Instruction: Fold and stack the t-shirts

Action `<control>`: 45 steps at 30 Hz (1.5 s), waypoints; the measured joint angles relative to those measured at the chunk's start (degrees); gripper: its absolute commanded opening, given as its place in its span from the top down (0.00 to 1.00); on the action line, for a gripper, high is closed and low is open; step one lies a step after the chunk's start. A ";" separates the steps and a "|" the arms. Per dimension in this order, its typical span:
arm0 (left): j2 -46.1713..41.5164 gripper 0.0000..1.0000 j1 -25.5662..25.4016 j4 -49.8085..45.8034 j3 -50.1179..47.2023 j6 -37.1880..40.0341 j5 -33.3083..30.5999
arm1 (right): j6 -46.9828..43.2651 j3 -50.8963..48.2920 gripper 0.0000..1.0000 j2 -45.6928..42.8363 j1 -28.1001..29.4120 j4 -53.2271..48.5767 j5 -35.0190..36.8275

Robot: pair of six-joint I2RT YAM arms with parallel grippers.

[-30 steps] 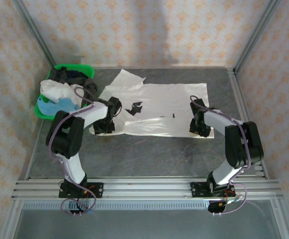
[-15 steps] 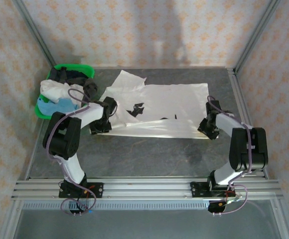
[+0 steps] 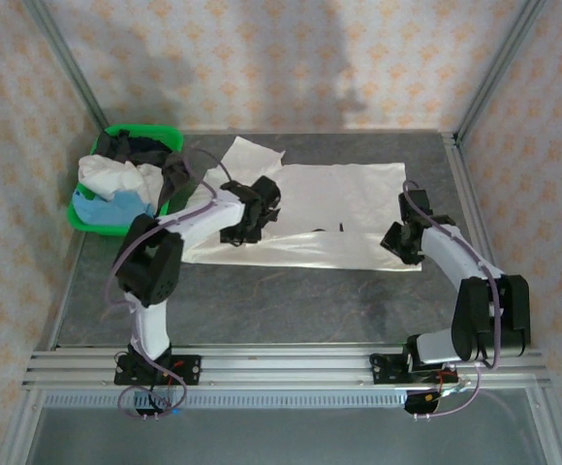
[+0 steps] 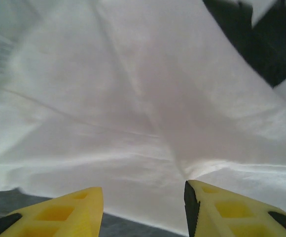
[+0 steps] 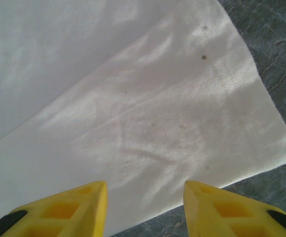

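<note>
The left gripper point(image 4: 142, 191) point(image 3: 249, 215) has its yellow fingers point(image 4: 74, 212) spread apart, holding nothing, over the left part of a shiny white short-sleeved cloth t-shirt point(image 3: 344, 199) point(image 4: 133, 98). The right gripper point(image 5: 144, 187) point(image 3: 403, 239) is likewise parted and empty, above the shirt's doubled-over near strip point(image 5: 158, 118), close to its right near corner. The shirt lies spread flat across the middle of the dark grey stone-patterned table point(image 3: 300, 300). At the table's far left corner, a green plastic basket point(image 3: 150, 130) holds a heap of black, white and light blue t-shirts point(image 3: 109, 179).
</note>
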 measured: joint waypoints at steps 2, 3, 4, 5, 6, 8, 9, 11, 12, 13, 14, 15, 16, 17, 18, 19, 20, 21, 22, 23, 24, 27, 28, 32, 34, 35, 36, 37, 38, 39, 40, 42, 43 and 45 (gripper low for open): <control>3.17 0.56 -0.09 0.00 0.39 -0.26 1.16 | -0.76 0.44 0.55 0.50 0.02 -0.24 0.90; 4.28 0.60 -0.02 0.00 0.59 -0.35 1.44 | -1.14 0.92 0.55 0.81 0.02 -0.44 1.40; 5.09 0.65 0.07 0.00 0.83 -0.52 1.79 | -1.42 1.31 0.55 1.01 0.02 -0.42 1.79; 5.44 0.70 0.07 0.02 1.20 -0.68 2.19 | -1.86 1.77 0.55 1.20 0.02 -0.42 2.32; 5.51 0.73 0.07 0.00 1.73 -0.66 2.67 | -2.16 2.08 0.55 1.29 0.02 -0.39 2.64; 5.55 0.79 0.07 0.24 2.67 -0.57 3.06 | -2.56 2.19 0.55 1.29 0.02 -0.39 3.02; 5.64 0.81 0.07 0.39 3.08 -0.57 3.32 | -2.60 2.19 0.55 1.36 0.02 -0.39 3.04; 5.86 0.86 0.07 0.74 3.61 -0.48 3.89 | -2.78 2.19 0.55 1.68 0.02 -0.37 3.02; 5.97 0.87 0.07 0.94 3.67 -0.46 4.13 | -2.78 2.19 0.55 2.01 0.02 -0.35 2.99; 6.08 0.88 0.07 1.09 3.67 -0.44 4.20 | -2.78 2.19 0.55 2.25 0.02 -0.35 2.99; 6.16 0.91 0.07 1.16 3.69 -0.42 4.28 | -2.78 2.19 0.56 2.54 0.02 -0.33 2.97; 6.25 0.94 0.07 1.14 3.82 -0.44 4.33 | -2.80 2.19 0.56 2.75 0.02 -0.31 2.97; 6.36 0.97 0.07 1.11 4.04 -0.46 4.37 | -2.80 2.19 0.56 2.91 0.02 -0.26 2.97; 6.58 1.00 0.07 1.03 4.57 -0.37 4.39 | -2.80 2.19 0.56 3.04 0.02 -0.20 2.99; 6.80 1.00 0.07 1.03 5.14 -0.09 4.35 | -2.82 2.19 0.56 3.13 0.02 -0.17 2.97; 6.99 1.00 0.07 0.92 5.88 -0.15 4.33 | -2.84 2.19 0.56 3.13 0.02 -0.17 2.97; 7.13 1.00 0.07 0.83 6.67 -0.13 4.31 | -2.95 2.19 0.56 3.13 0.02 -0.17 2.99; 7.15 1.00 0.07 0.72 7.56 -0.04 4.28 | -2.95 2.19 0.56 3.13 0.02 -0.15 2.97; 7.17 1.00 0.07 0.46 8.48 0.15 4.24 | -2.97 2.19 0.56 3.13 0.02 -0.15 2.97; 7.17 1.00 0.07 0.17 9.73 0.37 4.11 | -2.99 2.19 0.56 3.13 0.02 -0.15 2.97; 7.17 1.00 0.07 0.07 10.91 0.76 4.09 | -2.97 2.19 0.56 3.13 0.02 -0.15 2.97; 7.23 1.00 0.07 -0.37 14.40 1.86 4.04 | -2.99 2.19 0.56 3.13 0.02 -0.15 2.97; 7.45 1.00 0.07 -0.74 15.65 2.32 3.98 | -3.02 2.19 0.56 3.13 0.02 -0.15 2.97; 7.67 0.79 0.09 -1.49 17.00 2.89 2.91 | -3.43 2.08 0.55 3.13 0.02 -0.11 2.97; 6.43 0.59 0.28 0.28 12.85 2.21 3.34 | -3.48 1.90 0.55 3.13 0.02 0.04 2.93; 5.22 0.55 0.59 1.77 9.27 1.68 4.44 | -3.63 1.81 0.55 3.13 0.02 0.07 2.89; 4.11 0.54 1.09 2.95 5.57 1.20 5.70 | -3.72 1.79 0.55 3.15 0.02 0.04 2.71; 3.45 0.53 1.62 3.74 3.15 0.52 6.80 | -3.85 1.79 0.55 3.21 0.02 0.15 2.56; 3.10 0.53 2.19 4.50 1.05 -0.07 7.76 | -3.93 1.79 0.55 3.30 0.02 0.24 2.45; 3.08 0.53 2.69 5.14 -0.13 -0.46 8.66 | -4.11 1.79 0.55 3.48 0.04 0.31 2.32; 3.08 0.53 3.08 5.79 -0.76 -0.76 9.07 | -4.28 1.79 0.55 3.67 0.04 0.31 2.32; 3.06 0.58 3.56 7.32 -1.07 -1.27 10.12 | -4.35 1.79 0.55 3.89 0.02 0.31 2.32; 3.06 0.65 3.56 8.52 -1.07 -1.57 10.51 | -4.35 1.79 0.55 3.89 0.04 0.31 2.32; 3.06 0.79 3.52 10.08 -1.07 -1.86 11.37 | -4.46 1.79 0.55 3.89 0.02 0.35 2.32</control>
